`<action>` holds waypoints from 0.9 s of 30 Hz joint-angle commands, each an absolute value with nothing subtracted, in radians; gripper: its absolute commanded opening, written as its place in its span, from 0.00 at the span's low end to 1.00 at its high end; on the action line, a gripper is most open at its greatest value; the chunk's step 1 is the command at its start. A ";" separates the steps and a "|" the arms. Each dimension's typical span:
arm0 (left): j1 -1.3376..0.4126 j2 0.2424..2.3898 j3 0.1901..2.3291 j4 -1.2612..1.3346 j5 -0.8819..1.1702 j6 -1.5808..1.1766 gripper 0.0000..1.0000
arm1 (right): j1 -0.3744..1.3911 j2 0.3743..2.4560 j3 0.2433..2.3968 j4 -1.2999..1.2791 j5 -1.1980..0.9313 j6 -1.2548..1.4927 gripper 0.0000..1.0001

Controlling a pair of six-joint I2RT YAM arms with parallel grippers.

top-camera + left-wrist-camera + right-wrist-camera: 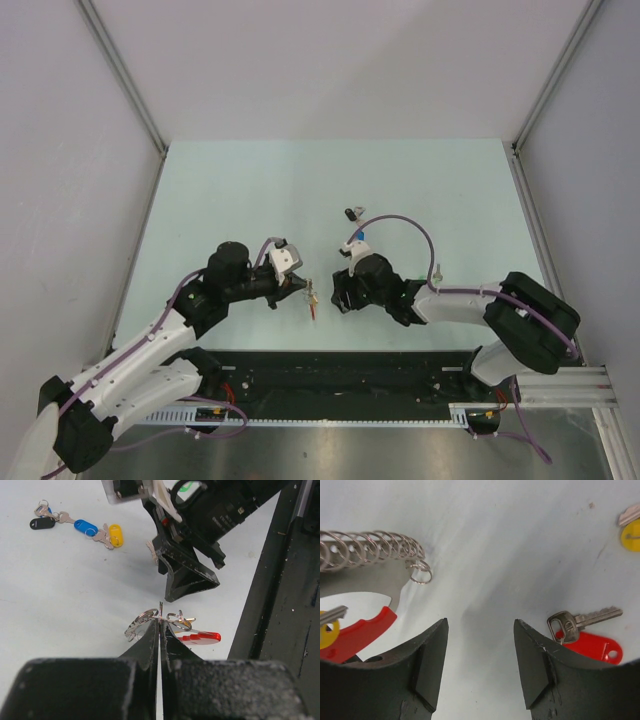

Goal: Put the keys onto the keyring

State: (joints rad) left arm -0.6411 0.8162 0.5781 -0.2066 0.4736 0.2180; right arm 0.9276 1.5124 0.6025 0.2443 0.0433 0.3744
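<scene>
The left tool [160, 624] is seen shut, its two fingers pressed flat together on a thin sliver of silvery metal that stands edge-on between the tips. This sliver belongs to the keyring [141, 624]. Silvery loops are spread to either side of the fingertips, and the red band [201, 638] is shown just to the right. Whether the keyring touches the desk [75, 605] cannot be told.

The right tool [480, 625] is about half open with nothing gripped; only bare desk is seen in the gap. In the right wrist view a row of silvery rings is laid out at the upper left, with one single ring at its end. The red band is found below it, beside the finger on the left of that view. A yellow tag [327, 630] with a key blade is cut off at the left edge, close against that band. A red-tagged key [585, 627] is seen flat just beside the other finger, its tag partly hidden behind it. A yellow-tagged key [631, 527] is cut by the upper right corner.

In the left wrist view a black-tagged key [42, 523], a blue-tagged key [86, 528] and a yellow-tagged key [115, 535] are strung in a loose line on the desk, well apart from the left tool. From above, the two tools are pointed at each other, close but apart.
</scene>
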 commanded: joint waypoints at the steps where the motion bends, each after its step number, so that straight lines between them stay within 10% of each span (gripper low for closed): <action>1: -0.646 0.795 0.617 -0.178 0.477 0.210 0.00 | 0.870 1.418 0.655 0.180 0.023 0.313 0.60; 27: -0.649 0.798 0.615 -0.184 0.483 0.209 0.00 | 0.555 1.525 0.655 0.130 -0.350 0.192 0.69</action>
State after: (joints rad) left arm -0.6418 0.8150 0.5781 -0.2070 0.4736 0.2180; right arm 0.5617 1.4982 0.6292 0.0872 -0.2829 0.2081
